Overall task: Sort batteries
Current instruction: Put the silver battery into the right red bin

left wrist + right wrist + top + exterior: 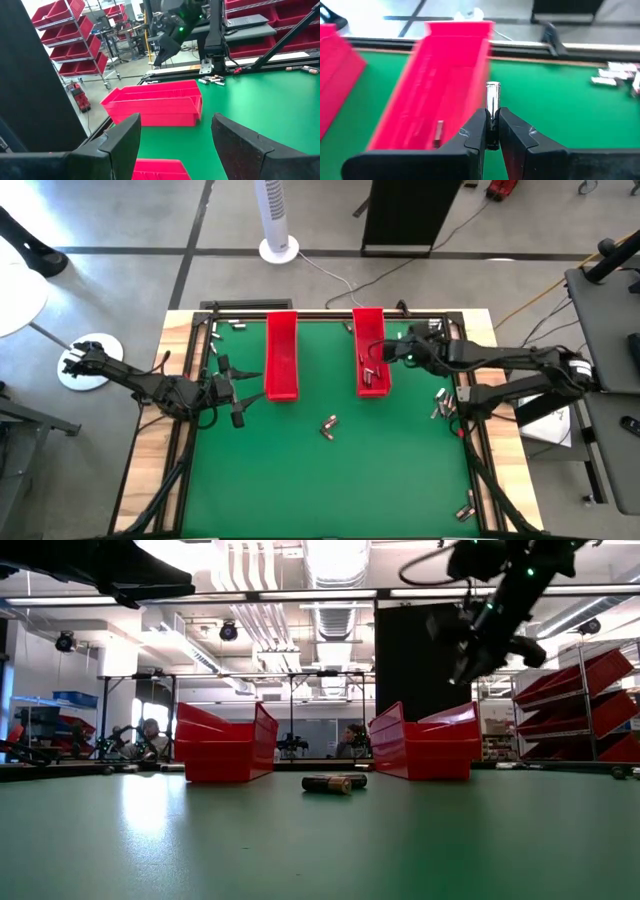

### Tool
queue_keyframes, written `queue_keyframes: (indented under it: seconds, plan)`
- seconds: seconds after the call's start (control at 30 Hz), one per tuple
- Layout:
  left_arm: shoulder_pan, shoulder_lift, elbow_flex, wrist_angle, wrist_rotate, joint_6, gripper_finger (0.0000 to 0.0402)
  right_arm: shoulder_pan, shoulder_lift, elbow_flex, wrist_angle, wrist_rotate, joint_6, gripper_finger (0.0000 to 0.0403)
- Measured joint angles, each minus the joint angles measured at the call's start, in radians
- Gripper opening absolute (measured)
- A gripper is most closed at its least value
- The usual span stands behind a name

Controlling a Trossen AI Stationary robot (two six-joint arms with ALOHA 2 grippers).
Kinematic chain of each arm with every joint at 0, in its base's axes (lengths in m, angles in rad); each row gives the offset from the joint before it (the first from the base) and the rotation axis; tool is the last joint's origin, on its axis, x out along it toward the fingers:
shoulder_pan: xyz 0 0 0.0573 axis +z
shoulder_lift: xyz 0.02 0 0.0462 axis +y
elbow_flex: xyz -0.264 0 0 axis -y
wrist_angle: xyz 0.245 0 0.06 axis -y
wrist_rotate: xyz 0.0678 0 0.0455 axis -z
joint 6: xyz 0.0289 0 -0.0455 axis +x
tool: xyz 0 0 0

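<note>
The left claw [222, 388] hung spread and empty above the desk's left part, just left of the left long red plastic tray [281, 355]; its two dark fingers [125, 145] stood well apart in its wrist view. A few small silvery cylindrical batteries [238, 326] lay near the desk's far left corner. Two more batteries [329, 425] lay together on the bare green felt-like desk [330, 480], between the trays and the near edge; the low view showed them lying on their sides [334, 782].

The right long red plastic tray [371, 350] already held several batteries [376, 374] at its near end. The right claw [491, 131] was pressed together on one silvery cylindrical battery [492, 107], pinched near its lower end with the upper end standing free, beside that tray's wall. More batteries [440, 402] lay scattered near the desk's right edge, and some [466, 508] rested on the green desk top by the near right corner.

Judged from their look, the batteries were rigid, smooth, light metal cylinders, apt to roll and to slip in a pinch taken near an end; a grip across the middle of the barrel would probably hold best. The tray walls stood tall and narrow, so any release called for clearing the rim from above. Open room lay in the desk's middle and near half.
</note>
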Motion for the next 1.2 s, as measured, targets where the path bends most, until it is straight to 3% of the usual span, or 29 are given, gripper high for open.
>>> queue_keyframes:
  seconds: [0.2,0.37,0.53,0.7,0.83,1.1,1.2]
  plan:
    - [0.0,0.0,0.0,0.0,0.0,0.002,0.0222,0.053,0.145,0.136,-0.002,-0.034,-0.094,0.0038]
    - [0.0,0.001,0.0,0.0,0.0,0.012,0.0222,0.053,0.254,0.23,-0.007,-0.139,-0.172,0.0038]
    - [0.0,0.001,0.0,0.001,0.003,-0.009,0.0222,0.021,0.349,0.271,-0.036,-0.152,-0.203,0.0038]
    - [0.0,-0.012,0.0,0.068,0.126,0.0,0.0222,-0.03,0.427,0.272,-0.034,-0.191,-0.18,0.0038]
    - [-0.001,-0.01,0.0,0.104,0.234,0.046,0.0222,-0.04,0.462,0.279,-0.032,-0.229,-0.187,0.0052]
    - [0.0,0.015,0.0,0.113,0.229,0.074,0.0222,-0.032,0.451,0.317,-0.031,-0.228,-0.288,0.0116]
    - [0.0,0.026,0.0,0.113,0.196,0.066,0.0222,0.021,0.426,0.345,-0.028,-0.172,-0.304,0.0129]
